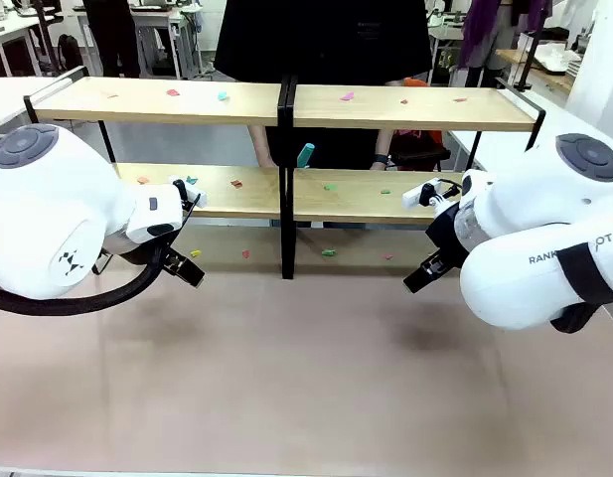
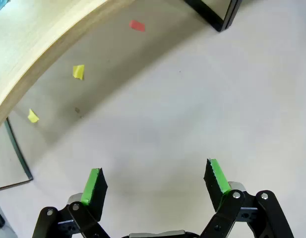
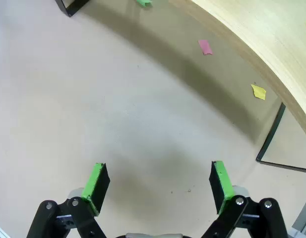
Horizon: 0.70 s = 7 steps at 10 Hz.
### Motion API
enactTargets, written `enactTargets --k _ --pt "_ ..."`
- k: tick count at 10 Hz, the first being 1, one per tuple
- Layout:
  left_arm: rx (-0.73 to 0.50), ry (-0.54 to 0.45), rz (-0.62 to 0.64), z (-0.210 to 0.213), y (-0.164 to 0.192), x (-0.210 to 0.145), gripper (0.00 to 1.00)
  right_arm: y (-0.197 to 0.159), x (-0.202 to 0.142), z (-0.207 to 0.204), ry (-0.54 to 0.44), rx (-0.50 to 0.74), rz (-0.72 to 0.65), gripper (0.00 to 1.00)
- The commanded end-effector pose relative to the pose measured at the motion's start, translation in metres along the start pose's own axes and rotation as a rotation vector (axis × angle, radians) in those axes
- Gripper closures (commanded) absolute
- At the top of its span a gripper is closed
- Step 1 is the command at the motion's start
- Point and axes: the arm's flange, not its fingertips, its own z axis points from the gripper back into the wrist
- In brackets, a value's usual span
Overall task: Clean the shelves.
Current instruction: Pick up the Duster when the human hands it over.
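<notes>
In the front view, the wide two-tier shelves (image 1: 137, 100) of light wooden boards in a thin black metal frame are standing across the far side of the pale tabletop (image 1: 306, 378), running from 10 o'clock to 2 o'clock. A person in dark clothing (image 1: 326, 40) is standing behind them at 12 o'clock. Small coloured paper scraps (image 1: 347, 96) are lying scattered on both boards and on the tabletop beneath. The left hand (image 1: 183, 268) is hanging low at 9 o'clock and the right hand (image 1: 425, 272) at 3 o'clock, both just in front of the lower board. In the left wrist view, the green pads (image 2: 92, 184) are standing wide apart over bare tabletop, holding nothing, with the lower board curving past at 10 o'clock. In the right wrist view, that hand's jaws are likewise gaping wide and empty, with the board sitting at 2 o'clock. The shelves are looking stiff, smooth and too bulky to lift. The scraps are looking light, thin and flat, probably calling for a pinch at a raised edge.
</notes>
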Motion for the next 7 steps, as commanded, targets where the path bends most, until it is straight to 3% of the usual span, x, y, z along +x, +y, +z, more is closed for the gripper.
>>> enactTargets --k 1,7 --pt "0.000 0.000 0.000 0.0001 0.0000 0.0001 0.00 0.0000 0.0000 0.0000 0.000 0.000 0.000 0.00" --pt "0.000 0.000 0.000 0.0001 0.0000 0.0001 0.00 0.0000 0.0000 0.0000 0.000 0.000 0.000 0.00"
